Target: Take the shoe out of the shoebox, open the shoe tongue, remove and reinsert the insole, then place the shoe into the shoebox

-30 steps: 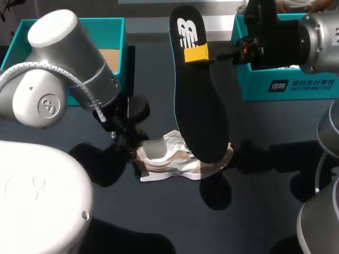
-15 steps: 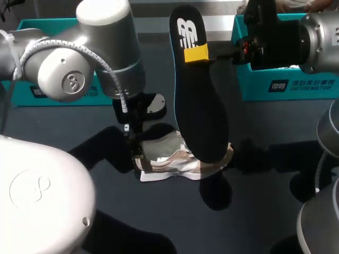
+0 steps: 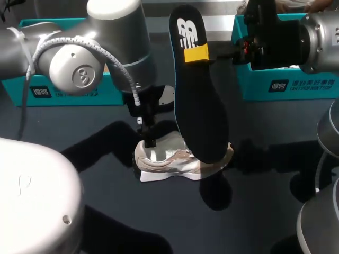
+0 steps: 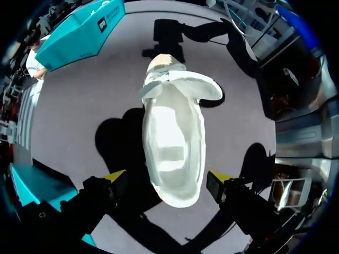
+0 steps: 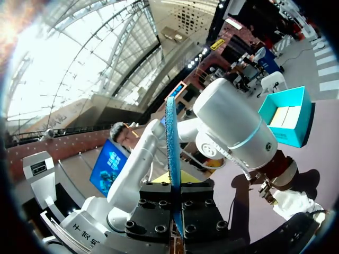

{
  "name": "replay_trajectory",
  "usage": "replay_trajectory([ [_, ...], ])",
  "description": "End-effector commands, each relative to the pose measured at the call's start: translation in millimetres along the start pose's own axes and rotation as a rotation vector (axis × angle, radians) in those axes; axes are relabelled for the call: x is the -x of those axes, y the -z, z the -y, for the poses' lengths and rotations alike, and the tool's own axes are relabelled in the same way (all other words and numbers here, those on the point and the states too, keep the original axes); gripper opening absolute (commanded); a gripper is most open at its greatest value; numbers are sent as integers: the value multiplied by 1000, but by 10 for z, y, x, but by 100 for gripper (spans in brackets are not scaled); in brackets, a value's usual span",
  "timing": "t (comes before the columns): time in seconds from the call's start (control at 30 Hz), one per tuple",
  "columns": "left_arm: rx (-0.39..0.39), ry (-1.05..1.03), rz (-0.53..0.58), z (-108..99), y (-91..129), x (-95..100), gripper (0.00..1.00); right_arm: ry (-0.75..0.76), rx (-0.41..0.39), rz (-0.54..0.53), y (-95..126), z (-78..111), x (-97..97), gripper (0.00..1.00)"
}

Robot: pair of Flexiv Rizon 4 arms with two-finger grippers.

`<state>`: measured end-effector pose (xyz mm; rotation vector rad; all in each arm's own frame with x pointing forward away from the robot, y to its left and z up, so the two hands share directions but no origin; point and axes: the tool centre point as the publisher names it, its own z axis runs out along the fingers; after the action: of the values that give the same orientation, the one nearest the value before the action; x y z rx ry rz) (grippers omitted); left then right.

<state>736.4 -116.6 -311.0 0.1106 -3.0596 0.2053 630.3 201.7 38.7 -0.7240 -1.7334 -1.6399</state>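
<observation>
A white and beige shoe [image 3: 177, 161] stands upright on the dark table [image 3: 254, 211]. Its opening faces the left wrist camera, with the tongue [image 4: 183, 87] folded back and the inside bare. My left gripper [image 3: 149, 133] hangs just above the heel end. It is open, with its yellow tips [image 4: 114, 175] on either side of the shoe [image 4: 172, 143] and not touching it. My right gripper [image 3: 205, 55] is shut on the black insole [image 3: 198, 106], holding it upright over the shoe. In the right wrist view the insole [image 5: 172, 137] shows edge-on between the shut fingers [image 5: 159, 211].
A teal shoebox [image 3: 283, 82] stands at the back right behind my right arm. A second teal box [image 3: 53, 92] stands at the back left, partly hidden by my left arm [image 3: 85, 63]. Bare table lies in front of the shoe.
My left arm has swung right and forward, bringing its open gripper over the shoe's heel end. The right arm and the insole have stayed still.
</observation>
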Motion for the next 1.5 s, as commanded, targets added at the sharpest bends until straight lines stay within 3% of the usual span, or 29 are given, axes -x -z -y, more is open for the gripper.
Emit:
replay_trajectory([
  [0.03,-2,-7,-7,148,-184,123,100,-1,-1,1,-23,-2,6,0],
  [0.1,-27,-5,-5,185,-257,166,96,-1,-1,1,-23,-2,6,0],
  [0.13,-24,-6,-4,198,-293,181,85,-1,-1,1,-23,-2,6,0],
  [0.2,-43,5,-3,226,-349,209,79,-1,-1,1,-23,-2,6,0],
  [0.27,-49,14,-1,249,-405,232,61,-1,-1,1,-23,-2,6,0],
  [0.5,-45,32,-12,273,-572,265,66,-1,-1,1,-23,-2,6,0],
  [0.6,-46,31,-19,308,-609,249,59,-1,-1,1,-23,-2,6,0],
  [0.63,-48,30,-21,328,-624,243,50,-1,-1,1,-23,-2,6,0],
  [0.73,-53,34,-17,400,-682,266,44,-1,-1,1,-23,-2,6,0],
  [0.97,-62,46,-32,481,-805,271,43,-1,-1,1,-23,-2,6,0],
  [1.17,-58,56,-49,504,-904,263,31,-1,-1,1,-23,-2,6,0],
  [1.23,-60,65,-57,507,-929,273,20,-1,-1,1,-23,-2,6,0],
  [1.3,-63,71,-60,510,-945,283,0,-1,-1,1,-23,-2,6,0],
  [1.5,-76,15,-124,488,-924,238,0,-1,-1,1,-23,-2,6,0],
])
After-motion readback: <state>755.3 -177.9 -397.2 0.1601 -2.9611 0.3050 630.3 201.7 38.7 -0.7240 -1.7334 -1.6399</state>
